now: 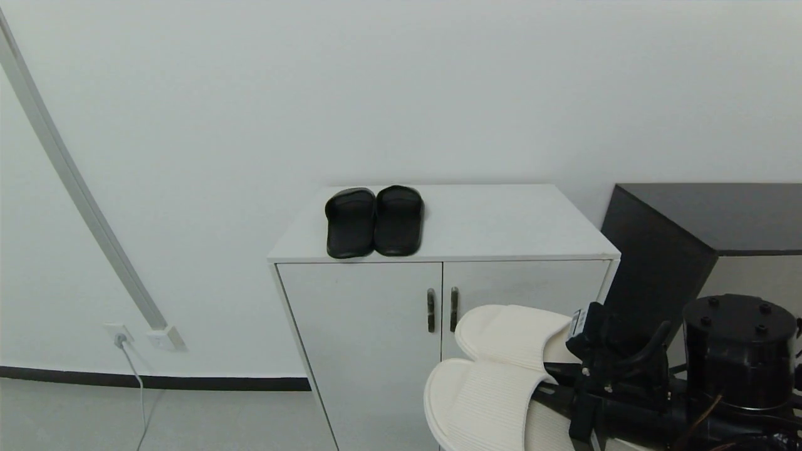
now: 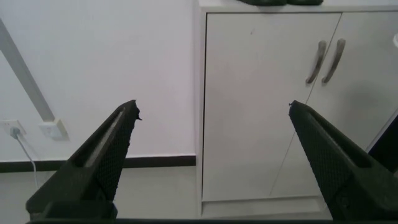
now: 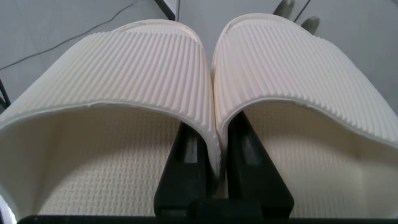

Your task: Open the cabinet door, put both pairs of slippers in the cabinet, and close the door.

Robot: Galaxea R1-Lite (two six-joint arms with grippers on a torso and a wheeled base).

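The white cabinet (image 1: pixel 363 326) has both doors shut. The black slippers (image 1: pixel 374 220) sit side by side on its top, near the front left edge. Before its right door, the right gripper (image 3: pixel 214 152) pinches the cream slippers (image 1: pixel 495 369) together between its fingers (image 3: pixel 186 162). The left gripper (image 2: pixel 214 111) faces the left door, fingers (image 2: pixel 112 143) spread wide

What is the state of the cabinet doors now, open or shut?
Shut. Both cabinet doors sit flush with the front, their handles side by side at the middle seam.
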